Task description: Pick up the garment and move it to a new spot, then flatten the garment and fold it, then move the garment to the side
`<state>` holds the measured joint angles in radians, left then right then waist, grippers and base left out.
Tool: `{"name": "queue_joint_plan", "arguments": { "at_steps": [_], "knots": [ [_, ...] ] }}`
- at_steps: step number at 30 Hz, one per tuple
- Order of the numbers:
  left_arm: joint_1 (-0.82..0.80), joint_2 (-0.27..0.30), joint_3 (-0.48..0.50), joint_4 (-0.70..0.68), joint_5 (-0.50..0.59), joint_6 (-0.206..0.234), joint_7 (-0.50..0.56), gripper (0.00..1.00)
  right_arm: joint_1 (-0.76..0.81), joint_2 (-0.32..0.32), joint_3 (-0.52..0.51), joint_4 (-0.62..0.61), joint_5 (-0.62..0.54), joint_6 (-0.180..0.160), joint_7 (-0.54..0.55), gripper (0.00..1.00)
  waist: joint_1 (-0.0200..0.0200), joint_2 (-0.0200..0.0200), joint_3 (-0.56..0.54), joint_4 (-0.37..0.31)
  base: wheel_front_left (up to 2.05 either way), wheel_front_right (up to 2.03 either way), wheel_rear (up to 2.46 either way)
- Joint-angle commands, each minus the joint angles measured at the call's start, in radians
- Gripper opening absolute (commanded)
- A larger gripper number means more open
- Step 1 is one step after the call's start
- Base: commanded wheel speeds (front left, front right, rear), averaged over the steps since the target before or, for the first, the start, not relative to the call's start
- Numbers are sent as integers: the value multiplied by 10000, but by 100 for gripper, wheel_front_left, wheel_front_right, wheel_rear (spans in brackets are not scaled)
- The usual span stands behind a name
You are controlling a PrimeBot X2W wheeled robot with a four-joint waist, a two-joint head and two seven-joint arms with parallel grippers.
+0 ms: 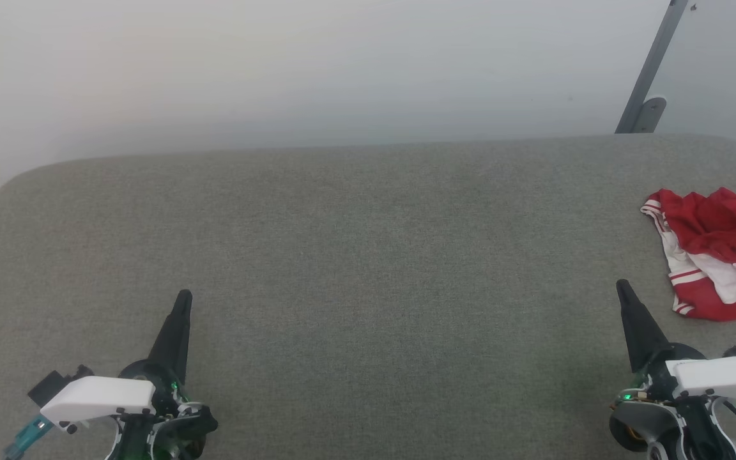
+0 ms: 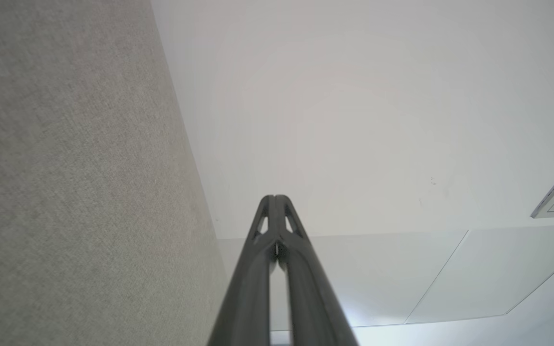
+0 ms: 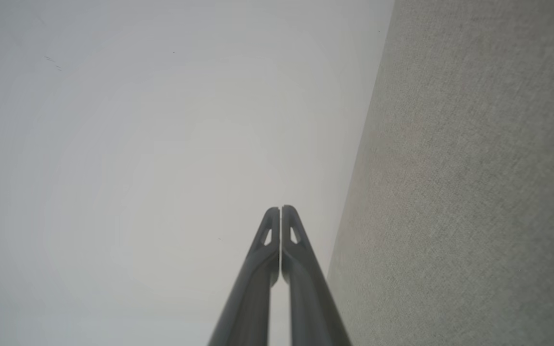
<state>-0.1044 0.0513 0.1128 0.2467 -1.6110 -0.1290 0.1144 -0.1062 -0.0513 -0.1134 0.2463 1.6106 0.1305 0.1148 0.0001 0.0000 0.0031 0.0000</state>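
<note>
A broad grey fabric-covered table (image 1: 368, 243) with rounded far corners spread across the head view, and a plain white wall (image 1: 278, 64) rose behind it. The garment (image 1: 722, 252), a bright red soft shirt with white sleeves and red-and-white striped trim, lay crumpled in a heap at the table's right edge. The frame cut part of it off. It sat near the right gripper without touching it, and well apart from the left one.

The left gripper (image 1: 184, 296), long dark tapered fingers on a white-shelled wrist, stood at the lower left, closed on nothing; its fingertips (image 2: 269, 203) met in the left wrist view. The right gripper (image 1: 622, 286), of the same build, was likewise closed and empty at the lower right. A slim grey metal strut (image 1: 652, 70) slanted up the wall at the upper right.
</note>
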Motion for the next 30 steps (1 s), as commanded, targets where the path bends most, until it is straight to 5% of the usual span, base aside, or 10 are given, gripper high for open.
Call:
{"name": "queue_joint_plan", "arguments": {
  "at_steps": [1, 30],
  "knots": [
    [-104, -30, 32, -7, -30, -32, 34, 0, -56, 35, -16, -31, 40, 4, 27, 0, -1, 0, 0, 0, 0, 0, 0],
    [-104, -32, 36, -9, -25, -32, 36, 0, -54, 36, -15, -30, 42, 4, 25, 0, -1, 0, 0, 0, 0, 0, 0]
  ]
}}
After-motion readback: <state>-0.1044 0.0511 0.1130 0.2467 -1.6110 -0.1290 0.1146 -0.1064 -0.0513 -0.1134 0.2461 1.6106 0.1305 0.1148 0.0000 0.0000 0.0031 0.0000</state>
